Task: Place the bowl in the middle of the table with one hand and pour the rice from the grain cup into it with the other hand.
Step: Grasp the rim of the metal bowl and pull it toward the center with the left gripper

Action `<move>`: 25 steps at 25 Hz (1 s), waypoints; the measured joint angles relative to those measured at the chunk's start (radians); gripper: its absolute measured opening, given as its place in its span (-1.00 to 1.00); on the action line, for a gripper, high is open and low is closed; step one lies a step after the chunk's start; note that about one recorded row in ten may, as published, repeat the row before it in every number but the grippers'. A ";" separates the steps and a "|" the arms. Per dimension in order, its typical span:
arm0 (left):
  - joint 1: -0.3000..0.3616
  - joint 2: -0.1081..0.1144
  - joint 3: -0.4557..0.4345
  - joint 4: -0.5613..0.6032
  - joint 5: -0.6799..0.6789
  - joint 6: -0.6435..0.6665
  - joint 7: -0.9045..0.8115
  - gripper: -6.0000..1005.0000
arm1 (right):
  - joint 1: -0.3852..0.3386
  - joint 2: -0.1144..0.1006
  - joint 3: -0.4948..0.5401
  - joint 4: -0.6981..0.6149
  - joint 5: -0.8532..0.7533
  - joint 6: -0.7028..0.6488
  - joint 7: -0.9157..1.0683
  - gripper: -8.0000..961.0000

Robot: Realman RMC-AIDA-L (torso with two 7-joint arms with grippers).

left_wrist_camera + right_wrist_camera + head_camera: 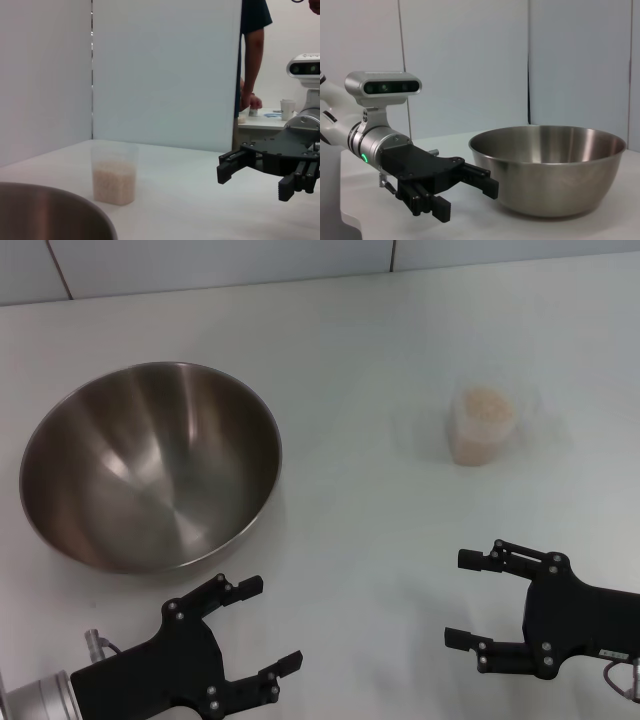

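1. We found the bowl [150,465] sitting upright and empty on the left side of the table [370,350], not yet at its middle; none of the task showed as done.

2. The cup [483,425] stood upright on the right side, well apart from the bowl, with the rice [484,408] inside it, filling roughly its lower half as the left wrist view showed.

3. We saw no grains in the bowl or on the tabletop.

4. The left gripper [262,622] hovered near the front edge, just short of the bowl's near rim, its fingers spread wide and holding nothing.

5. The right gripper [467,598] hung at the front right, well short of the cup, fingers likewise wide apart and empty.

6. From the right wrist view we noted the left gripper beside the bowl's wall but not touching it.

7. We judged the whole job still ahead: one gripper had to take the bowl and set it in the middle, the other had to grasp the cup, carry it over and tip the rice in.

8. Behind the table stood pale partition panels [165,70], and past them a person [252,55] at another table.
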 joint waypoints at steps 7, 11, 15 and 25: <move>0.003 0.000 0.000 0.000 0.000 0.009 0.000 0.62 | 0.000 0.000 0.000 0.000 0.000 -0.001 0.000 0.70; 0.017 0.002 -0.012 0.023 -0.005 0.151 0.004 0.56 | 0.000 0.000 0.000 0.000 0.000 0.000 0.000 0.70; 0.069 -0.004 -0.093 0.142 -0.108 0.372 -0.099 0.51 | 0.000 0.001 0.000 0.000 0.000 0.000 0.000 0.70; 0.062 0.052 -0.428 0.656 0.164 -0.030 -0.950 0.59 | 0.002 0.001 -0.001 0.003 -0.001 0.003 0.000 0.70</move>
